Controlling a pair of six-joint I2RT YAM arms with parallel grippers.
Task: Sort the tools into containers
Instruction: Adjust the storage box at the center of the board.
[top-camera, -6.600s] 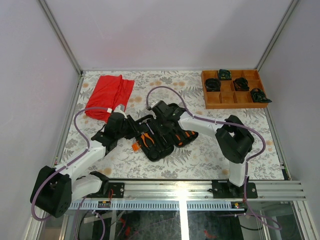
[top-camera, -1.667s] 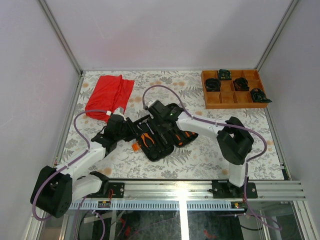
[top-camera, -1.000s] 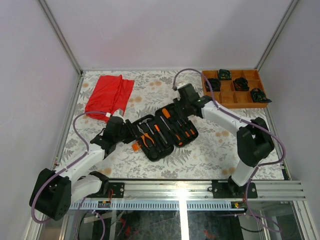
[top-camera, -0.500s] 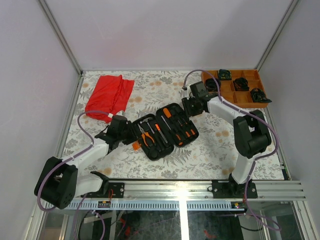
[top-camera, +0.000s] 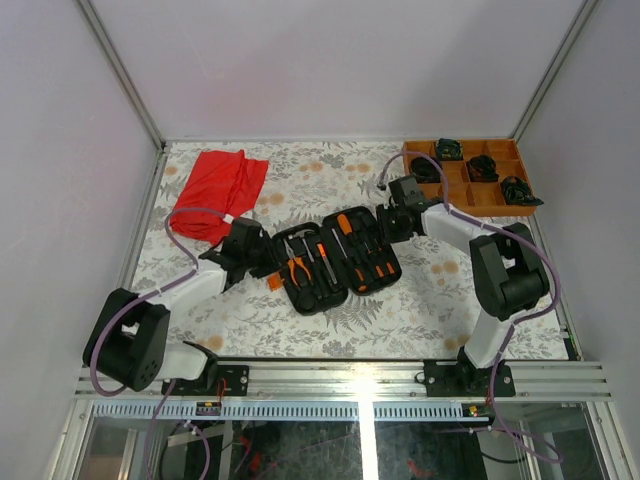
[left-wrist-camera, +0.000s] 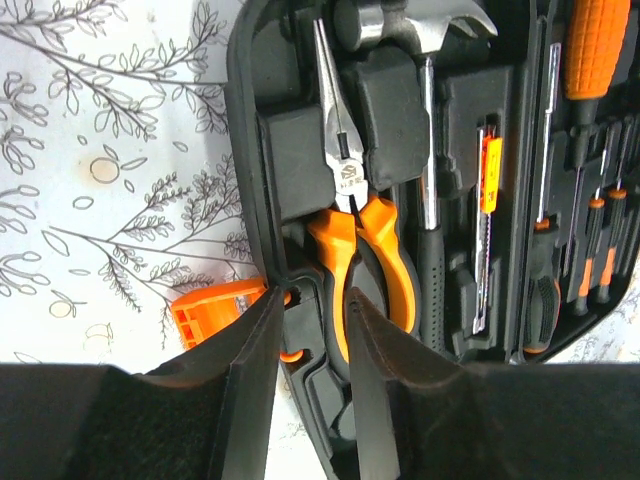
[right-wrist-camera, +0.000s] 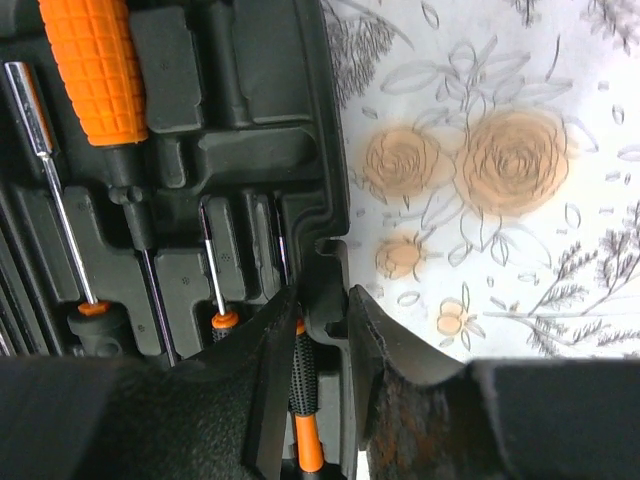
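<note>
Left wrist reveals left pincer (left-wrist-camera: 312, 300) part open around tool case (left-wrist-camera: 248, 150) rim by pliers (left-wrist-camera: 347, 178); right pincer (right-wrist-camera: 322, 296) part open around opposite rim.

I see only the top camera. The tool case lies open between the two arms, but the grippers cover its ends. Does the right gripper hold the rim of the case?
Observer: Not yet. In the right wrist view the right gripper is part open around the rim of the tool case, at a small notch.
Operator: And the left one?
Observer: The left gripper has one finger on each side of the rim, beside the orange latch. I cannot tell whether it presses.
Operator: Which tools lie next to it?
Observer: The pliers sit in their slot right in front of it, and the hammer lies beside them.
</note>
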